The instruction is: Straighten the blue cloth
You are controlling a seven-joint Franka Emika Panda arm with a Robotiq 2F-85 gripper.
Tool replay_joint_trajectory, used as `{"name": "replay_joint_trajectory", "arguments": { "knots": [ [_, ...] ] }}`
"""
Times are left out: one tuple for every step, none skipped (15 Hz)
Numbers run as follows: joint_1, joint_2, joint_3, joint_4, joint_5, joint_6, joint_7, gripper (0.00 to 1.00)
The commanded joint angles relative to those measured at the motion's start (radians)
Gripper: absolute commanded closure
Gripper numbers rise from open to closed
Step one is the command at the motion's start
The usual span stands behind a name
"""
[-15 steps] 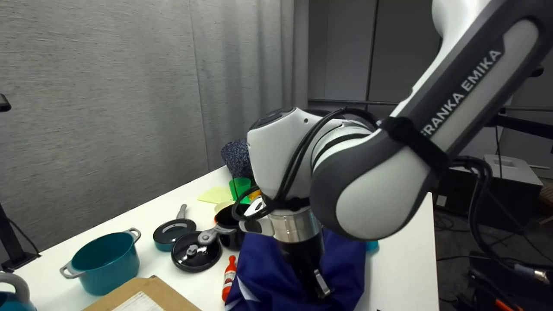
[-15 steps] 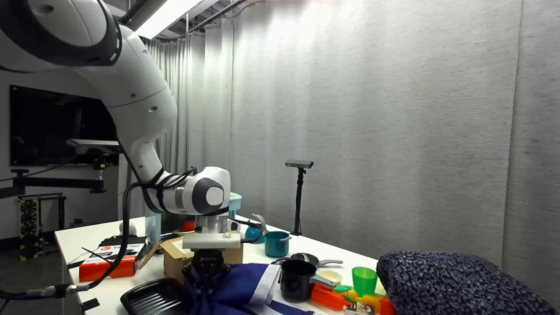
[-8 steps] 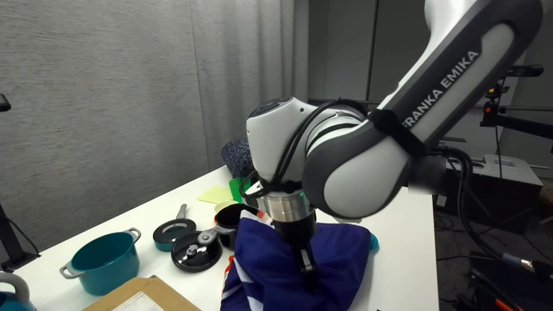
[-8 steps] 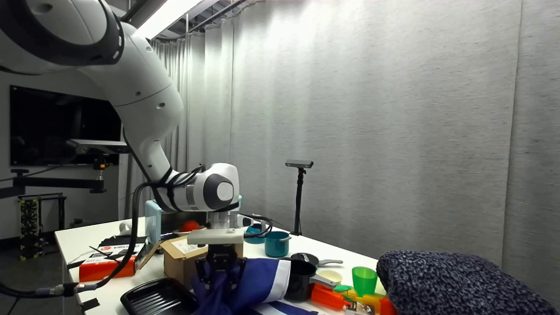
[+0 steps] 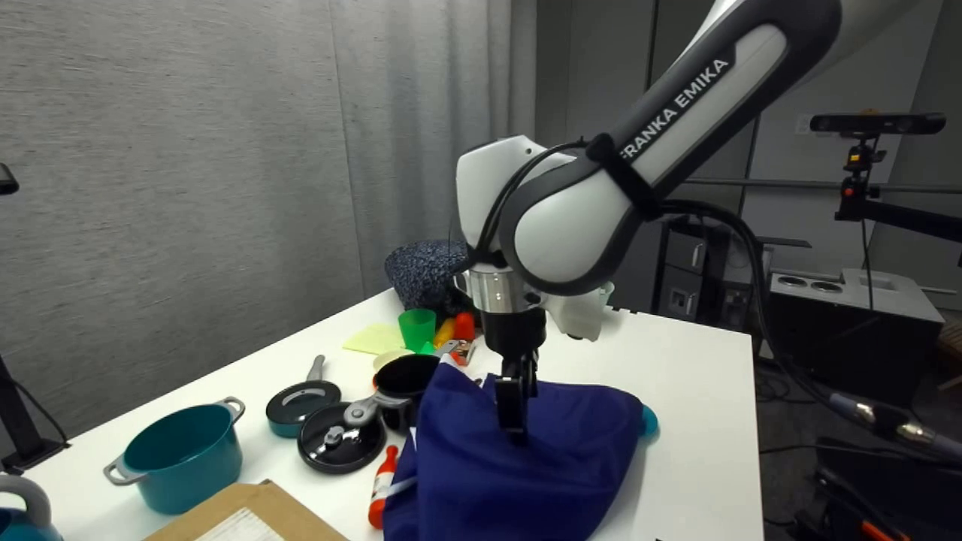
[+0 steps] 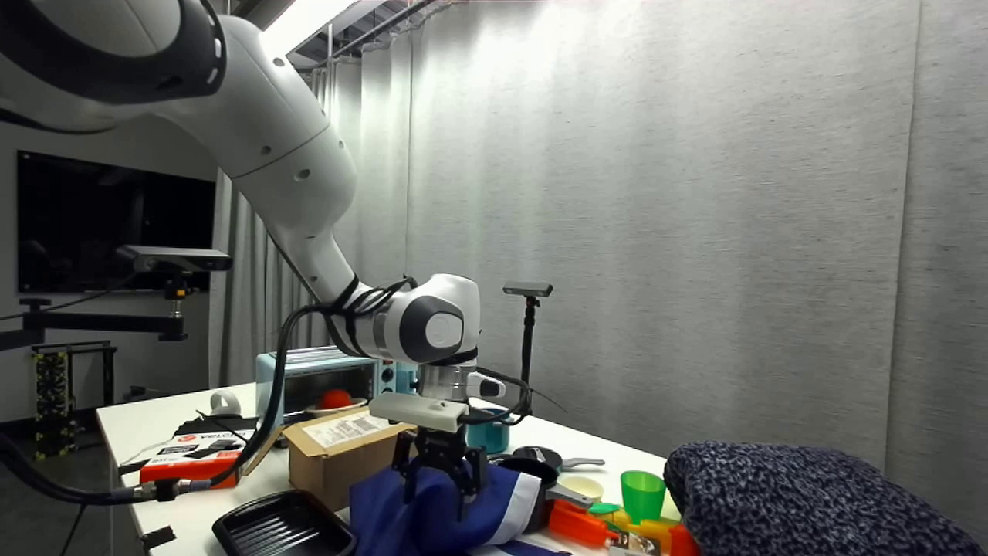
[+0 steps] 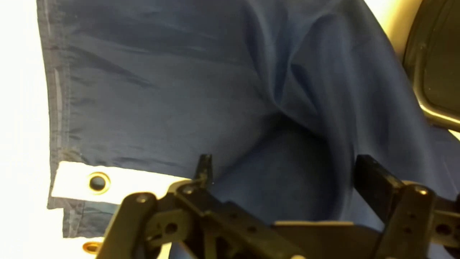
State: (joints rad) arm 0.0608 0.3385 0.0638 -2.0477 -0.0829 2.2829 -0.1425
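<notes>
Two words, "FRANKA EMIKA" (image 5: 674, 110), mark the arm (image 5: 577, 225), its hand (image 7: 284, 160) spread over the blue cloth (image 5: 518, 481).

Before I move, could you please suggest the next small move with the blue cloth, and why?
I'd probably ease the gripper onto the raised fold, ready to pinch: the gripper is open, and the blue cloth bunches there but lies flatter towards its hem.

In an exterior view, the tabletop (image 6: 189, 513) holds a tray (image 6: 282, 527), carton (image 6: 328, 467) and red box (image 6: 189, 471) left of the end effector (image 6: 436, 502), an oven (image 6: 332, 369) beyond it, and to the right a black pot (image 6: 542, 508), pan (image 6: 544, 457), cup (image 6: 643, 496) and fuzzy mound (image 6: 803, 502).
</notes>
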Motion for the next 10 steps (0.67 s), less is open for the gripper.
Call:
{"name": "replay_joint_trajectory", "arguments": {
  "knots": [
    [-0.028,0.020,0.020,0.030,0.129,0.064,0.034,0.00],
    [-0.063,0.040,0.016,-0.002,0.181,0.150,-0.016,0.00],
    [-0.067,0.062,0.021,0.014,0.225,0.183,-0.009,0.00],
    [-0.085,0.088,0.030,0.032,0.280,0.211,-0.022,0.00],
    [-0.103,0.109,0.042,0.045,0.332,0.242,-0.030,0.00],
    [-0.123,0.130,0.056,0.058,0.383,0.276,-0.040,0.00],
    [-0.156,0.127,0.072,0.050,0.436,0.303,-0.071,0.00],
    [-0.187,0.119,0.087,0.042,0.476,0.322,-0.103,0.00],
    [-0.205,0.125,0.098,0.048,0.502,0.334,-0.122,0.00],
    [-0.219,0.121,0.107,0.053,0.517,0.331,-0.140,0.00]
  ]
}}
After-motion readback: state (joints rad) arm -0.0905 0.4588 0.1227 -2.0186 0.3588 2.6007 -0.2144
